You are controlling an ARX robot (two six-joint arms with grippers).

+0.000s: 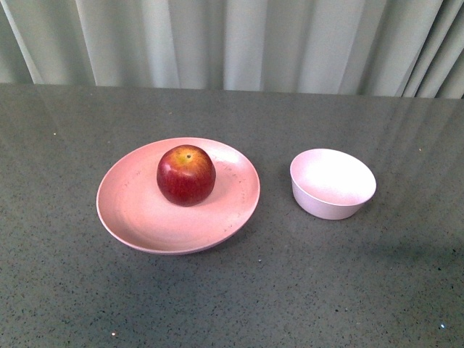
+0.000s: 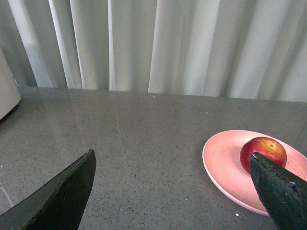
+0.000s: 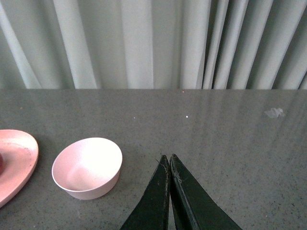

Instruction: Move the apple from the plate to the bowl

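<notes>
Front view: the apple [image 1: 186, 175] is sitting left of centre on the plate [image 1: 138, 214]. The bowl [image 1: 333, 183] is standing empty right of centre, apart from the plate. The apple is looking firm, glossy and probably slippery, so gripping across its widest part seems best. Nothing on the tabletop [image 1: 232, 297] is lying between them.

Left wrist view: the left gripper [image 2: 171, 160] is gaping wide, holding nothing.

Right wrist view: the right gripper [image 3: 168, 159] is hanging pinched together, empty, near the bowl [image 3: 87, 167].
</notes>
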